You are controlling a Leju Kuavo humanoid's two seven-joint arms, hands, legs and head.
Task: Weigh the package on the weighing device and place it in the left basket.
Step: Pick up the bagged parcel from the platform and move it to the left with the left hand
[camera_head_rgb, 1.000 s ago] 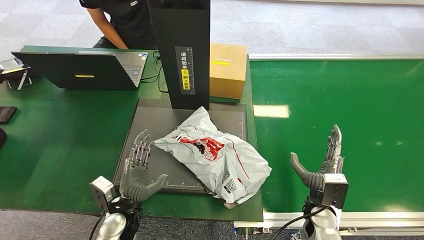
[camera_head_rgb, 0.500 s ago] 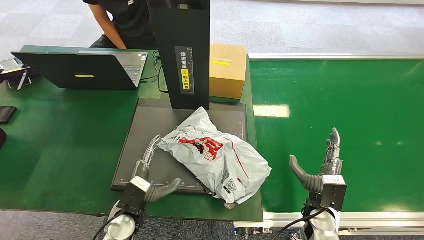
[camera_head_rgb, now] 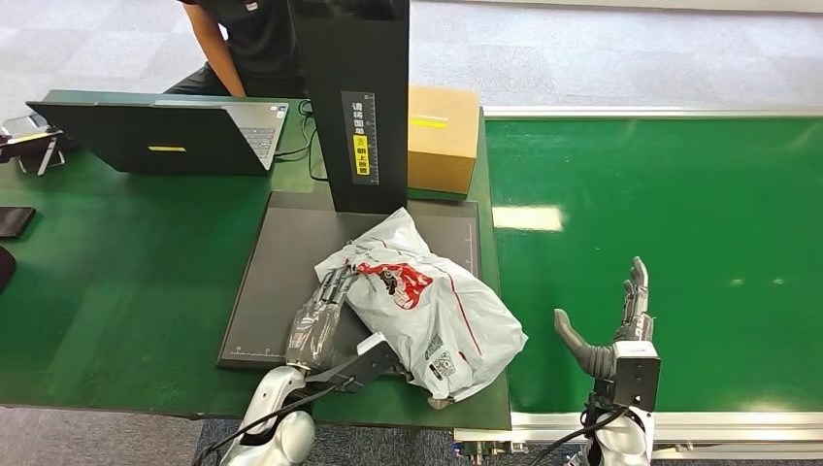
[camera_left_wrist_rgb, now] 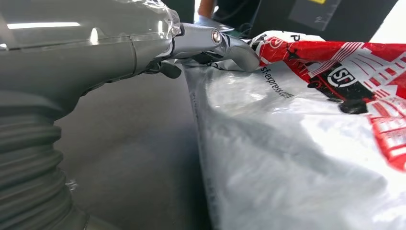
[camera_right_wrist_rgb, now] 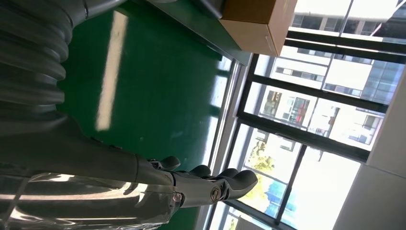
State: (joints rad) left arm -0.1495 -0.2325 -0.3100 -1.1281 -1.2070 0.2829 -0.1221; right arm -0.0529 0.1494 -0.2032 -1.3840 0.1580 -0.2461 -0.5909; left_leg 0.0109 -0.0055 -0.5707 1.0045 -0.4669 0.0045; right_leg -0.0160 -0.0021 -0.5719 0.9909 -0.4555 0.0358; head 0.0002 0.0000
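**Left fingers meet the crinkled mailer on the scale**

While the package (camera_head_rgb: 427, 306) lies slumped on the matte black weighing platform (camera_head_rgb: 281, 282), my left hand (camera_head_rgb: 320, 325) reaches in along its near-left edge. It is a soft grey plastic mailer bag, glossy and wrinkled, printed with a red and black graphic, and one corner hangs over the platform's front edge onto the green table (camera_head_rgb: 116, 282). My left fingers (camera_left_wrist_rgb: 225, 43) are stretched out and close together, their smooth metallic tips touching the bag's rim; whether they have closed on the plastic I cannot tell.

My right hand (camera_head_rgb: 616, 325) stands upright over the smooth green conveyor belt (camera_head_rgb: 679, 214), well apart from the bag, fingers straight, thumb splayed, holding nothing.

Behind the platform rises a flat black column (camera_head_rgb: 354, 97) with a yellow label. Beside it sits a cardboard box (camera_head_rgb: 442, 136), and to the left an open laptop (camera_head_rgb: 165, 136).
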